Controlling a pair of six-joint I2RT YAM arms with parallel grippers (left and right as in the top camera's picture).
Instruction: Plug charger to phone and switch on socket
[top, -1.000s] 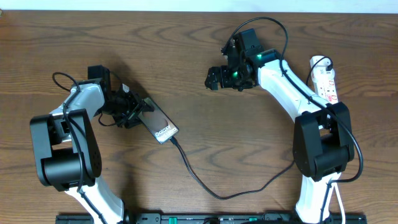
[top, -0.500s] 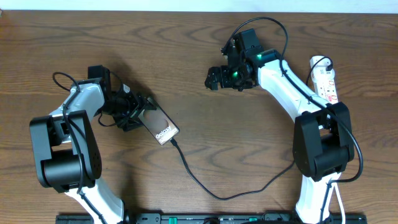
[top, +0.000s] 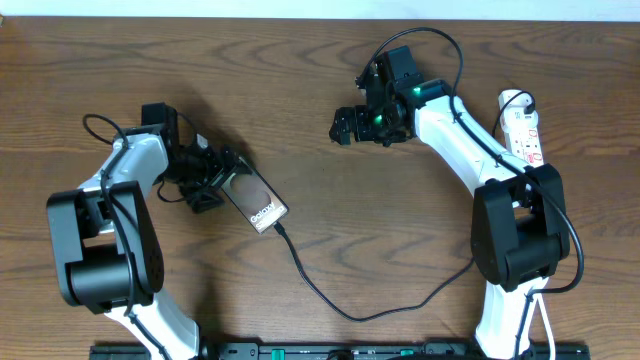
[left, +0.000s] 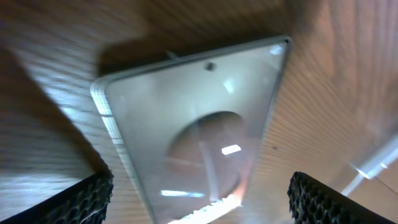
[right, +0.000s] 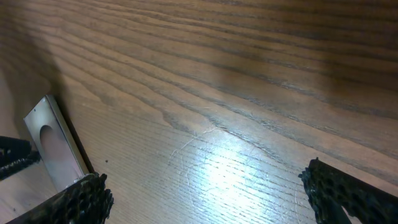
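The phone (top: 257, 203) lies flat on the wooden table with its lettered end to the lower right. The black charger (top: 345, 312) loops across the table, and its plug tip (top: 279, 227) meets the phone's lower right end. My left gripper (top: 215, 181) is open and straddles the phone's upper left end. In the left wrist view, the phone (left: 199, 106) lies between the spread fingers of the left gripper (left: 202, 190) with gaps on both sides. My right gripper (top: 342, 125) is open and empty over bare wood, also seen in the right wrist view (right: 211, 186). The white socket (top: 522, 128) lies at the far right.
The phone's edge shows at the far left of the right wrist view (right: 51, 144). The right arm's base (top: 515, 235) stands just in front of the socket. A black rail (top: 330, 351) runs along the table's front edge.
My left gripper's fingers have spread wide. The phone, the charger and the right arm have not moved.
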